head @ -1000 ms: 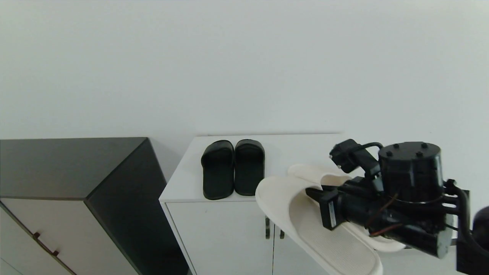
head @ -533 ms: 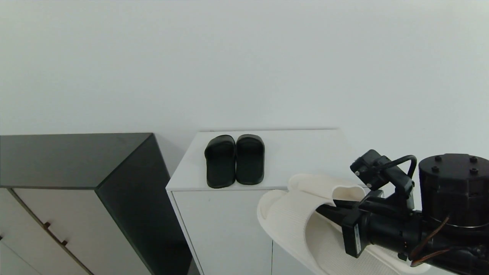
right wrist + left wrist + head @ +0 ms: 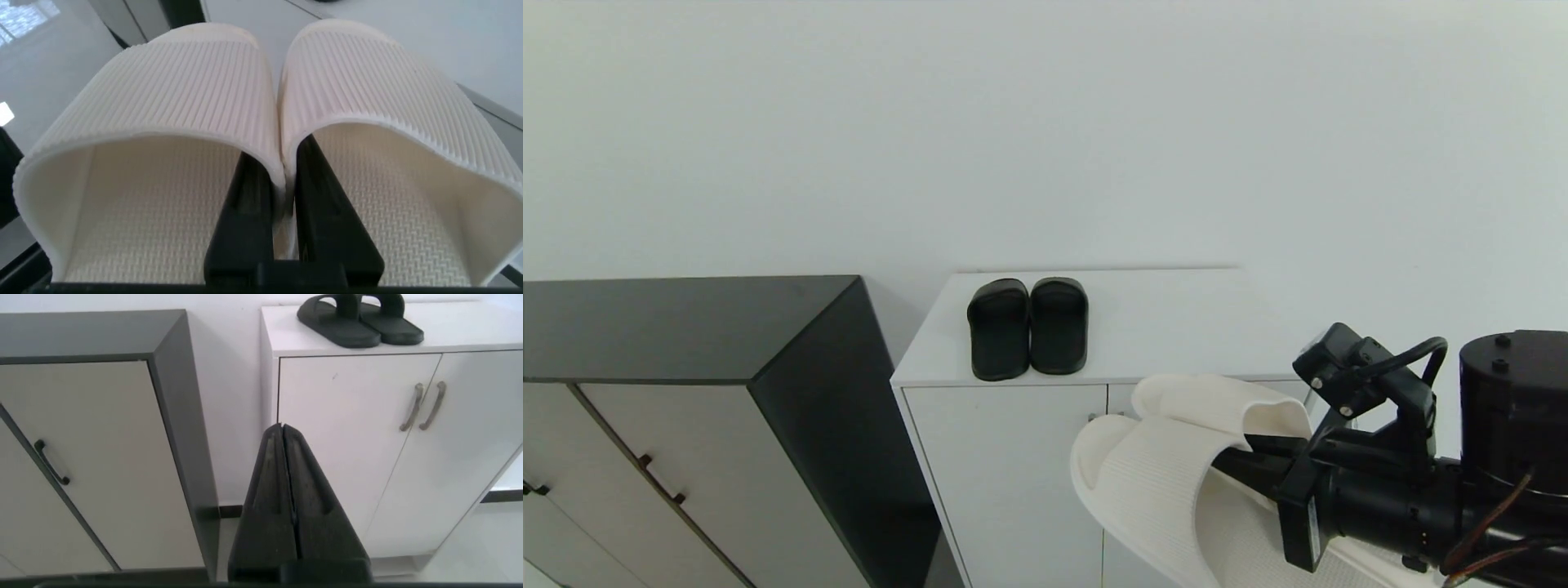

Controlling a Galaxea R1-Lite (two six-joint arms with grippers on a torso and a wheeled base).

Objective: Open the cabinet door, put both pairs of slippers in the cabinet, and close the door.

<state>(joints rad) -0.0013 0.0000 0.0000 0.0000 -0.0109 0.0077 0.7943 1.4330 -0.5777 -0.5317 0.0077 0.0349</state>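
Observation:
A pair of black slippers (image 3: 1027, 327) lies side by side on top of the white cabinet (image 3: 1005, 457), whose two doors are shut with their handles (image 3: 423, 405) meeting at the middle. My right gripper (image 3: 1241, 457) is shut on a pair of white slippers (image 3: 1168, 457), holding them in the air in front of the cabinet's right door. In the right wrist view the fingers (image 3: 252, 192) pinch the inner walls of the white slippers (image 3: 180, 106) together. My left gripper (image 3: 283, 441) is shut on nothing, low and well back from the cabinet, pointing at the gap beside it.
A dark cabinet with pale drawer fronts (image 3: 686, 392) stands right beside the white cabinet on its left, also seen as the dark cabinet (image 3: 90, 449) in the left wrist view. A plain white wall rises behind both.
The head view has shifted, and both cabinets look smaller and farther off. My right gripper with the white slippers has moved at about the same height, still in front of the doors.

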